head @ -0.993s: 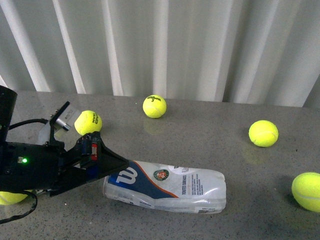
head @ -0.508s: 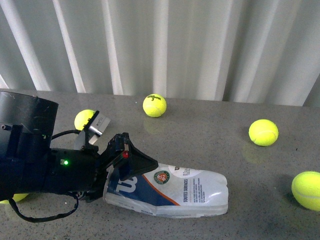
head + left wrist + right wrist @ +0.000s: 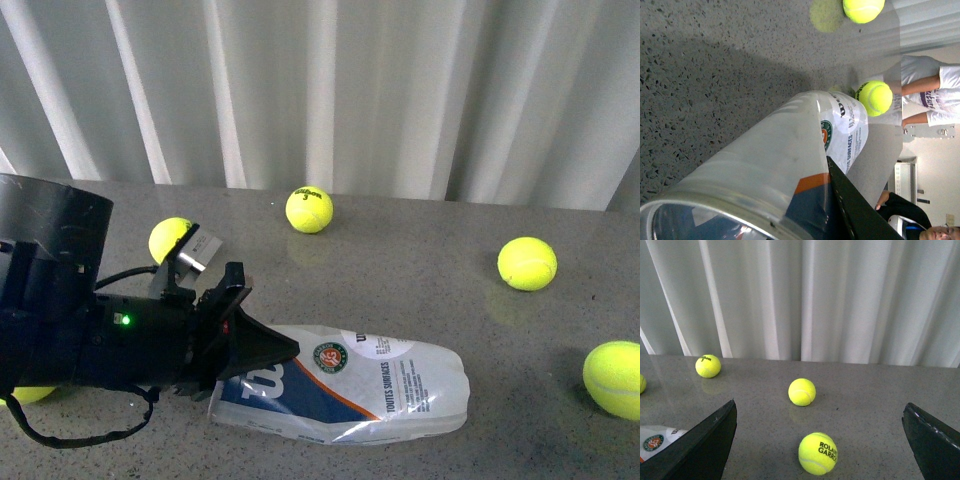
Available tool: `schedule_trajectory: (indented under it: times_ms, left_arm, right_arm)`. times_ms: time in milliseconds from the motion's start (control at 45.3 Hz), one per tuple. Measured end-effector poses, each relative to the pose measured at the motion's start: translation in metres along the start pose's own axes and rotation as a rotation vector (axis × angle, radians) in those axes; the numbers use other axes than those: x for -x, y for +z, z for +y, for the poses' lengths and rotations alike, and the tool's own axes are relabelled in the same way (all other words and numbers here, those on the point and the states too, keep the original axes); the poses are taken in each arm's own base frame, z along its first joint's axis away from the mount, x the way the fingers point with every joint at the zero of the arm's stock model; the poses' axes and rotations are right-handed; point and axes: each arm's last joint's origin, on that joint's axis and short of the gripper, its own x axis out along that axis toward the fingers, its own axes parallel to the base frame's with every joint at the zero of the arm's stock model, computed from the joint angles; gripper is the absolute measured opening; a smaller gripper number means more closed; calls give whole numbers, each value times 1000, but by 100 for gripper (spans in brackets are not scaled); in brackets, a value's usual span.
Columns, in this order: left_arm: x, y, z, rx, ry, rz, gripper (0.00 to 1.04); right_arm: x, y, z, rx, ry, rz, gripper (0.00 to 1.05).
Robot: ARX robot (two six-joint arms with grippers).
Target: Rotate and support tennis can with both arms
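Grey speckled table (image 3: pixel 400 270), backed by a white pleated curtain (image 3: pixel 400 90).

1. Tennis can (image 3: pixel 350 385): lying on its side on the table, low in the front view and a little left of centre. Its long axis runs left to right. The label with the round emblem faces up. The right end rests on the table.

2. Left arm (image 3: pixel 70 320): reaches in low from the left, green light lit.

3. Left gripper (image 3: pixel 245 350): at the can's left end and clamped onto it. In the left wrist view one black finger (image 3: pixel 855 210) lies flat against the labelled side of the can, and the clear rim sits close under the camera. The opposite finger is hidden behind the can. I cannot tell whether the held end is clear of the table.

4. Right gripper (image 3: pixel 820 407): fingers spread wide with only bare table and loose balls between them. A corner of the can's label shows just outside one finger. This gripper does not appear in the front view.

5. Tennis balls (image 3: pixel 310 211): five in the front view, scattered around the can, none touching it.
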Motion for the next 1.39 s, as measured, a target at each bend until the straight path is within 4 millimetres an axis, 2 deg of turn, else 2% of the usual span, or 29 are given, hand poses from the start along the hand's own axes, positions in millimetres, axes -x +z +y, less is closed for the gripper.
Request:
schedule_trajectory:
  times_ms: [88,177,265,375,485,508,552,596,750,839,1103,1390]
  left_arm:
    - [11,3,-11,-10,1,-14,4]
    - [26,10,-33,-61,14,-13,4]
    - [45,24,-76,-225,66,-8,4]
    - [56,36,-128,-437,146,10,4]
    - [56,41,-171,-687,259,68,4]
    - [56,41,-175,-725,271,79,4]
    - [50,39,-193,-878,355,147,4]
    - [43,36,-202,-1021,414,218,4]
    - [14,28,-210,-1362,555,430,4]
    - [2,27,-209,-1458,588,484,4]
    - [-30,21,-203,-1554,611,587,4]
    - [-42,18,-198,-1561,614,591,4]
  right_arm:
    - [0,0,0,0,0,0,98]
    - [0,0,0,0,0,0,98]
    - [0,0,0,0,0,0,98]
    - [0,0,0,0,0,0,98]
    - [0,0,0,0,0,0,98]
    - [0,0,0,0,0,0,98]
    - [0,0,0,0,0,0,98]
    - [0,0,0,0,0,0,98]
    - [0,0,0,0,0,0,98]
    - [0,0,0,0,0,0,98]
    - [0,0,0,0,0,0,98]
    - [0,0,0,0,0,0,98]
